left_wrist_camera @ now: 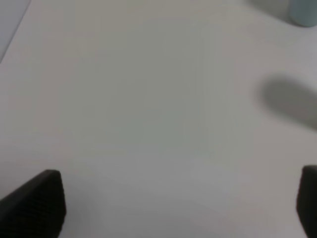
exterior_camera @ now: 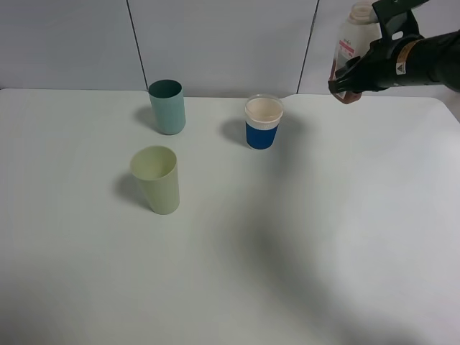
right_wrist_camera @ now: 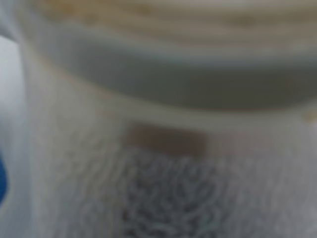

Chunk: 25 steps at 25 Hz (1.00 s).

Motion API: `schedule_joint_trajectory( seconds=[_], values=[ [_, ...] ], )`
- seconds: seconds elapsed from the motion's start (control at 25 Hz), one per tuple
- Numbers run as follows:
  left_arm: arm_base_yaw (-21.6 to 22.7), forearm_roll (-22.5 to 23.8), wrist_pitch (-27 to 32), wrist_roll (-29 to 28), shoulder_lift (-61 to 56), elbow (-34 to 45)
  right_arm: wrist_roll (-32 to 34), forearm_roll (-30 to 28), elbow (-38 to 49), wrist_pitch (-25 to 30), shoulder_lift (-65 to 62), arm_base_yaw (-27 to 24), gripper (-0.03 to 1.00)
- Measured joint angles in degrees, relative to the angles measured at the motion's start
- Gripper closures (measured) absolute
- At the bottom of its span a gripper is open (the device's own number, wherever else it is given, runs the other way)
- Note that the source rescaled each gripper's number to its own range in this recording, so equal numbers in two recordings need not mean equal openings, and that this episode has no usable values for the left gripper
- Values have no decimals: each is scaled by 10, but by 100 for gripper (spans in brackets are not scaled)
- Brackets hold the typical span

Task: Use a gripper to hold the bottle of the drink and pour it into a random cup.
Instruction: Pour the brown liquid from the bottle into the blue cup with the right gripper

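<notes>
The right tool (exterior_camera: 352, 79) pinches the bottle (exterior_camera: 355, 32) aloft, right of the cup (exterior_camera: 261, 123). Left of the cup stand a teal cup (exterior_camera: 167, 106) and a green cup (exterior_camera: 156, 180). The left tool (left_wrist_camera: 176, 203) is spread.

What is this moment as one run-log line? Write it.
right hand: holding bottle upright, raised right of cup | left hand: open, empty

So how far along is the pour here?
Grasp done: the right gripper holds the bottle lifted, roughly upright, brown drink at its bottom. In hand: it hangs right of the blue cup, not over it. Left: tilt and pour; the cup's inside looks pale.
</notes>
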Motion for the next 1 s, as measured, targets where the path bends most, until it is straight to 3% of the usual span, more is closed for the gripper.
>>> schedule_joint_trajectory(
  seconds=[0.2,0.32,0.56,0.68,0.8,1.0],
  values=[
    [0,0,0,0,0,0,115,-112,-54,91,0,16,96],
    [0,0,0,0,0,0,201,-198,-72,93,1,28,96],
    [0,0,0,0,0,0,425,-444,-83,92,30,49,96],
    [0,0,0,0,0,0,504,-535,-83,93,43,49,96],
    [0,0,0,0,0,0,534,-566,-83,103,49,55,96],
    [0,0,0,0,0,0,535,-571,-88,127,69,72,96]
  ],
)
